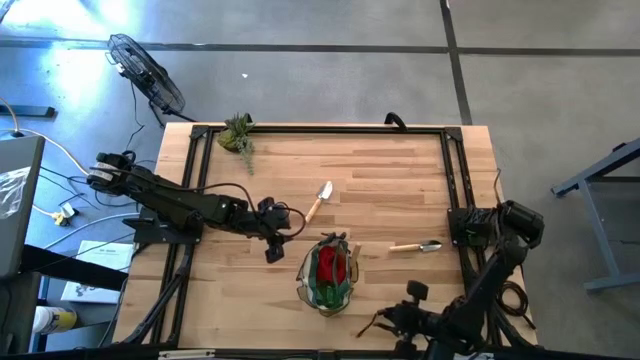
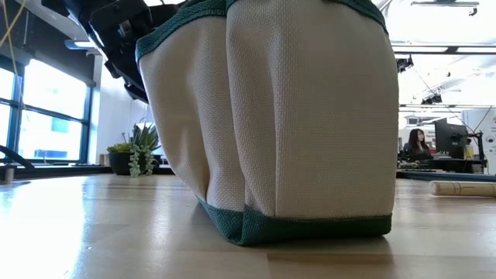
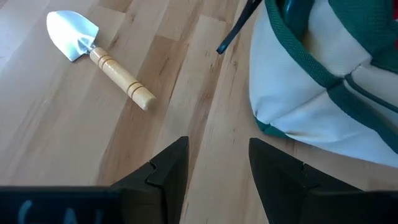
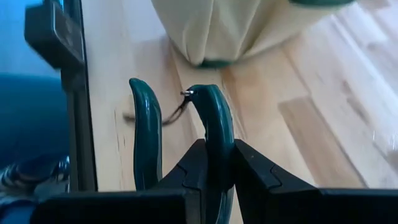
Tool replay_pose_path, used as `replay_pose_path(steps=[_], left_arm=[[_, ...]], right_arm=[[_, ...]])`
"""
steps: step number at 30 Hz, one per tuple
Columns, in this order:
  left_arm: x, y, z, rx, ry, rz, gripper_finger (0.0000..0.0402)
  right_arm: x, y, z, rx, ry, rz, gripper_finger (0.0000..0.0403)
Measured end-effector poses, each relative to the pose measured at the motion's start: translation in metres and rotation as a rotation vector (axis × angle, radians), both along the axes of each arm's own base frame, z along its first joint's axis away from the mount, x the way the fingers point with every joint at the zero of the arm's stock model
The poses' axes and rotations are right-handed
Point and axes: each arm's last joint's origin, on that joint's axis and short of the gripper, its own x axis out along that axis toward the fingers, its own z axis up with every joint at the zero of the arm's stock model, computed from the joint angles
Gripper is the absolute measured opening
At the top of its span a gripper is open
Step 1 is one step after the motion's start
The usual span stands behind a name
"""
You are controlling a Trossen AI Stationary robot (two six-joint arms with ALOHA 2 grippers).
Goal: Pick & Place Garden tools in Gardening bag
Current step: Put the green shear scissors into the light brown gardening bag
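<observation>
- High view: the bag (image 1: 327,272) stands on the wooden table (image 1: 380,170) near its front edge, with something red (image 1: 330,264) showing inside its open top. The left gripper (image 1: 274,240) hovers just to the left of the bag. A wooden-handled trowel (image 1: 319,200) lies beyond the bag, toward the table's middle. A second wooden-handled tool (image 1: 414,246) lies to the bag's right. A small plant clump (image 1: 238,134) sits at the far left corner. The right gripper (image 1: 385,321) is low at the front edge, right of the bag.
- Low view: the bag (image 2: 287,116), cream cloth with green trim, fills the middle. Part of a dark arm (image 2: 116,35) hangs behind its upper left. A wooden handle (image 2: 463,187) lies at the right. A person (image 2: 416,143) sits at a desk far back.
- Left wrist view: the left gripper (image 3: 217,171) has its fingers spread apart with nothing between them, over bare wood. The trowel (image 3: 96,55) lies ahead, and the bag (image 3: 323,74) is just beside.
- Right wrist view: the right gripper (image 4: 217,165) is clamped on one green handle of a pair of shears (image 4: 180,130). The other handle stands free alongside. The bag (image 4: 230,28) is ahead on the table.
</observation>
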Motion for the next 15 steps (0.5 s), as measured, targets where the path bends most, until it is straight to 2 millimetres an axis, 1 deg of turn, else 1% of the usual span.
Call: replay_pose_path(steps=[4,9,15], left_arm=[[-0.003,-0.006,-0.003,-0.044,0.015,-0.030,0.0161],[-0.013,-0.017,-0.017,-0.041,0.051,-0.046,0.0161],[-0.023,-0.027,-0.030,-0.020,0.041,-0.025,0.0161]], right_arm=[[-0.001,0.004,0.002,-0.013,-0.066,0.012,0.0041],[0.000,0.008,0.006,-0.043,-0.146,0.026,0.0041],[-0.005,0.018,0.007,-0.085,-0.341,-0.013,0.0041]])
